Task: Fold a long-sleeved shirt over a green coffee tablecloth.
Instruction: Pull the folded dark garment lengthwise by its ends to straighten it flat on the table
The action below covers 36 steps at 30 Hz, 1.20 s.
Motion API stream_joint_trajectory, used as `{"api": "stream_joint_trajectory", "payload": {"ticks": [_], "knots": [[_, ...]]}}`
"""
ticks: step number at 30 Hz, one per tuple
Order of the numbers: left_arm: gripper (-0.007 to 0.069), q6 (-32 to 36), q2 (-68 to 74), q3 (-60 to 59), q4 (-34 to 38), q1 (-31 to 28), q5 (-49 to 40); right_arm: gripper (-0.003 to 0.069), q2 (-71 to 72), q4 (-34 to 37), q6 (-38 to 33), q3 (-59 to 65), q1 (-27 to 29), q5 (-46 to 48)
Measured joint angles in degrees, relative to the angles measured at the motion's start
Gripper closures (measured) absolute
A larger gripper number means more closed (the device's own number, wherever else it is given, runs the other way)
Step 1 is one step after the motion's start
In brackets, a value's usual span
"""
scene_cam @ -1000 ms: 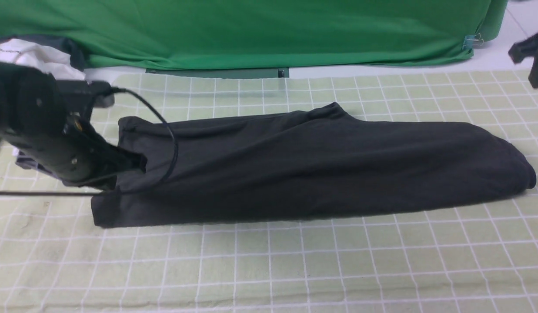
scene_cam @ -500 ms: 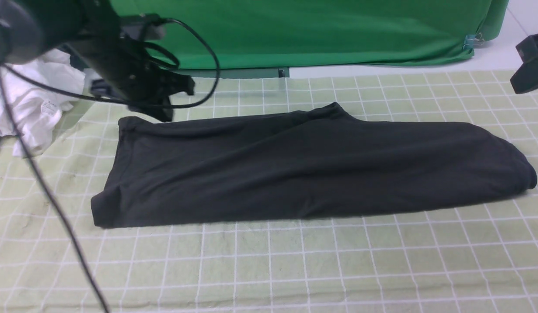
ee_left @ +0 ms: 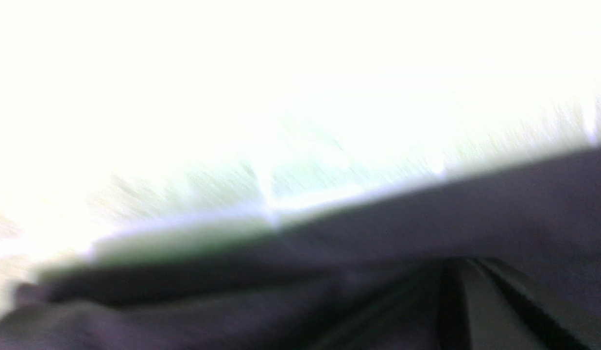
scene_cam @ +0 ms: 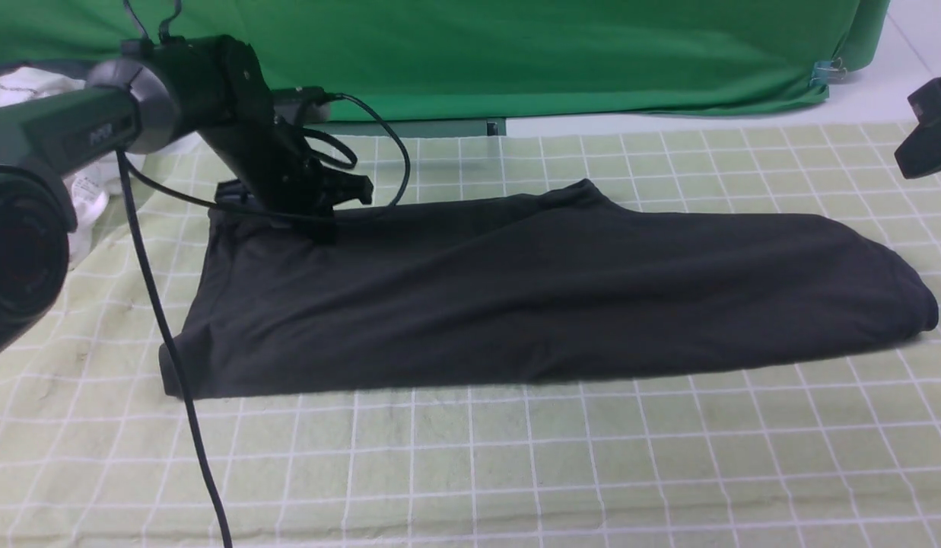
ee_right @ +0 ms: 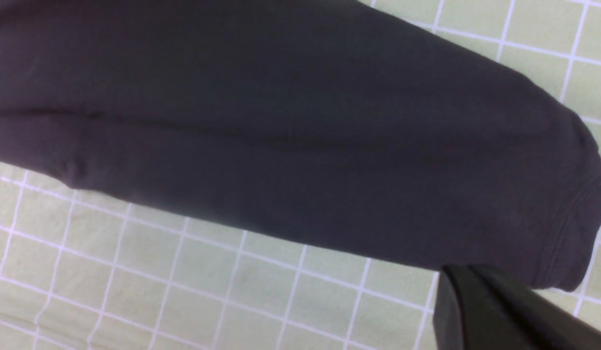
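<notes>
A deep-green backdrop sheet (scene_cam: 478,53) hung along the far edge of the counter, pinned at its right corner by a small clip (scene_cam: 824,74). In front of it the green coffee tablecloth (scene_cam: 516,457), pale yellow-green with a grid of thin white lines and a few faint stains, covered the counter from side to side.

The long-sleeved shirt (scene_cam: 546,297) lay flat on the tablecloth about midway across. It was folded into a long black band running left to right, with its rounded end toward the right and a squarer end toward the left. No print or label showed on the upper face. A white garment (scene_cam: 14,82) sat bunched at the far left, off the shirt, partly hidden behind the left arm.

The left hand (scene_cam: 327,222) reached in from the left, down at the shirt's far edge near its left end, its fingers together. Whether any cloth was pinched between them could not be told, as the left wrist view was blurred and washed out, showing only dark fabric (ee_left: 475,209) against bright cloth. A black cable (scene_cam: 173,365) trailed from that arm across the shirt's left end and the tablecloth.

The right hand (scene_cam: 929,141) hung raised at the right edge, clear of the shirt, closed and holding nothing. Its wrist view looked down on the shirt's rounded end (ee_right: 300,121) lying on the grid (ee_right: 135,272).
</notes>
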<state>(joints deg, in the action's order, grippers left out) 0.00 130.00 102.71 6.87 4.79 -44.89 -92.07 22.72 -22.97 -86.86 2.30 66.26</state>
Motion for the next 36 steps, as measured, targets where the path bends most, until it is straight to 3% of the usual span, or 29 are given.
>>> {"api": "stream_joint_trajectory", "payload": {"ticks": [3,7,11,15,19,23,26,27,36], "knots": [[0.0613,-3.64,0.27,1.1,-4.02,-0.34,0.73,0.066,0.0,0.0,0.0,0.0,0.0,0.34],[0.0613,-4.52,0.5,4.08,-6.06,-1.41,-4.61,0.0659,0.0,-0.17,0.0,0.0,0.0,0.95],[0.0613,-3.84,-4.06,4.93,-6.19,-1.13,-10.28,0.0648,0.0,-4.22,1.69,0.04,0.0,1.64],[0.0613,-2.36,-12.73,2.16,-5.23,-0.13,-10.84,0.0612,0.0,-12.66,7.42,0.11,0.0,1.96],[0.0613,-1.98,-25.81,-8.52,-3.19,0.79,-8.01,0.0471,-0.12,-17.79,12.07,0.11,0.0,0.09],[0.0613,-1.98,-38.57,-25.24,-1.63,1.81,-4.27,0.024,-2.48,-18.14,13.48,0.11,0.0,-6.51],[0.0613,-2.03,-43.82,-33.86,-0.51,2.4,-3.4,0.0149,-4.85,-18.26,13.82,0.11,0.0,-8.45],[0.0613,-2.17,-47.23,-40.17,0.7,2.66,-2.94,0.0078,-7.32,-18.37,14.44,0.11,0.0,-9.78],[0.0613,-2.17,-57.9,-58.25,2.38,2.66,-1.59,0.0039,-21.39,-18.37,16.24,0.11,1.4,-11.82]]}}
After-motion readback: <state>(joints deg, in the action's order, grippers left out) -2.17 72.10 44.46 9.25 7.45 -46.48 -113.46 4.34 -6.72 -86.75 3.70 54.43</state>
